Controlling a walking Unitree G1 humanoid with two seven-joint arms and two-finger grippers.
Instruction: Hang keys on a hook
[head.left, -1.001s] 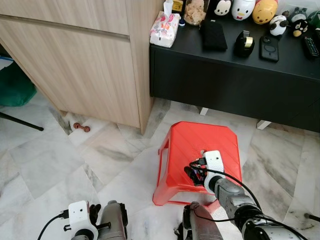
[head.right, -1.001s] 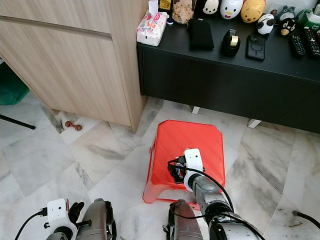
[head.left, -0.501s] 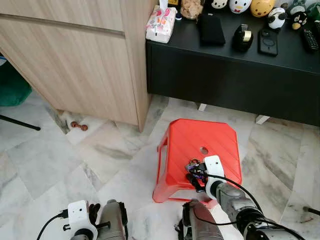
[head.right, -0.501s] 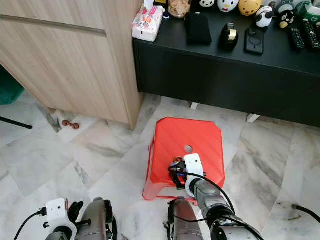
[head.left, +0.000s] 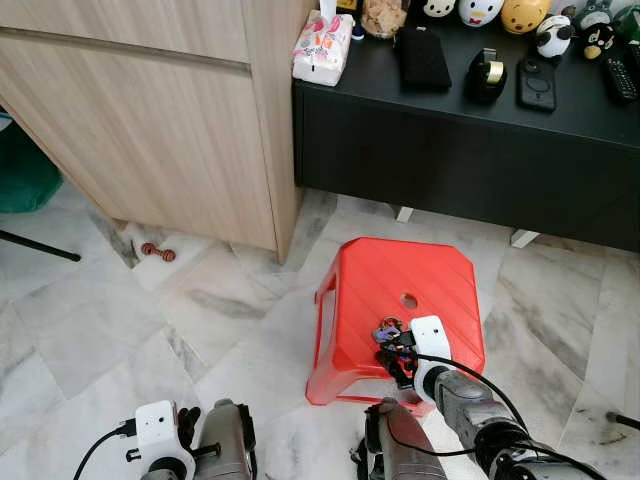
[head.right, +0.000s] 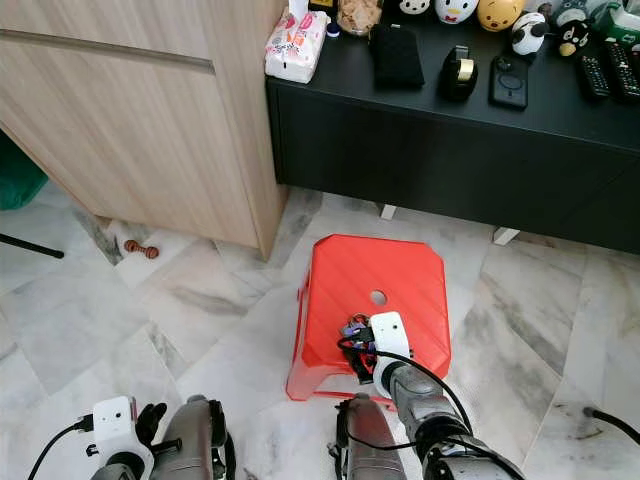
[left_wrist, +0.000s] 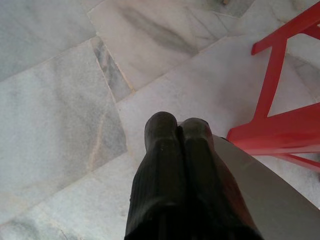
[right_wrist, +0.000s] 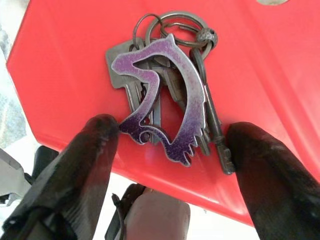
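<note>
Straddling the keys (right_wrist: 167, 107) on the stool (head.left: 370, 290), right end effector (right_wrist: 170, 150) is spread.

A bunch of grey metal keys (right_wrist: 165, 95) is seen lying flat on the red stool (head.left: 400, 285), near its front edge. The keys are joined by rings, with a purple horse-head fob (right_wrist: 162, 100) laid on top.

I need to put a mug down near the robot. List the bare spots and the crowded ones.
Free: the far half of the red stool, beyond the keys and the right gripper at its near edge; also the marble floor between the stool and the wooden cabinet. Crowded: the black console, lined with toys and gadgets.
</note>
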